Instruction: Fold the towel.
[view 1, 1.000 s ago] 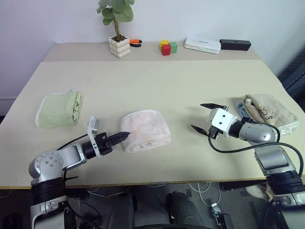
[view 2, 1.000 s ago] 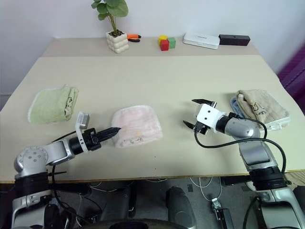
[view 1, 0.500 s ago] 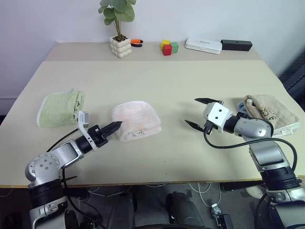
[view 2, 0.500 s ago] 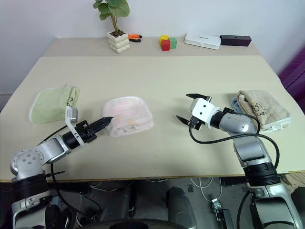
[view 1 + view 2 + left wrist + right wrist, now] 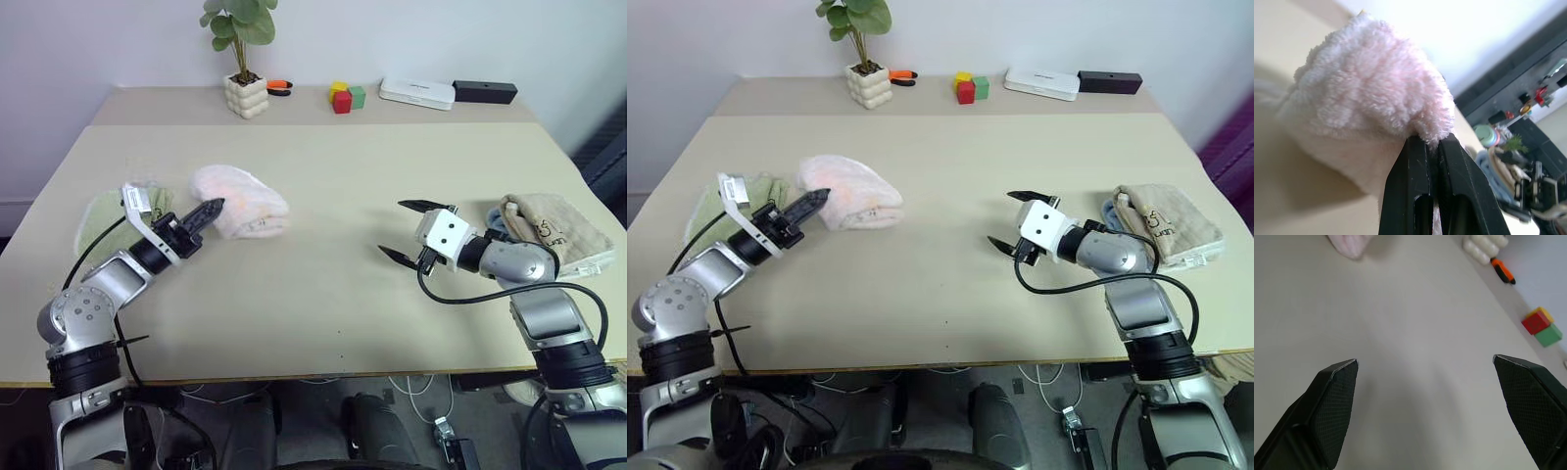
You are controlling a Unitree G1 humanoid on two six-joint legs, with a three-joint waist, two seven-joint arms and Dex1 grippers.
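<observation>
We work over the beige worktop (image 5: 323, 284); the pink towel (image 5: 242, 200) hangs bunched at its left side, just beside the light green folded towel (image 5: 106, 217). We judge the fold done and the towel mid-carry; next we need a clear spot to lower it and let go. Its long axis runs left-right, the free end pointing right. Our left gripper (image 5: 208, 210) fingers pinch the towel's near-left edge. Our right gripper (image 5: 409, 229) fingers stand spread wide, holding nothing.

A beige table (image 5: 323, 294) stands against a white wall (image 5: 118, 39).
</observation>
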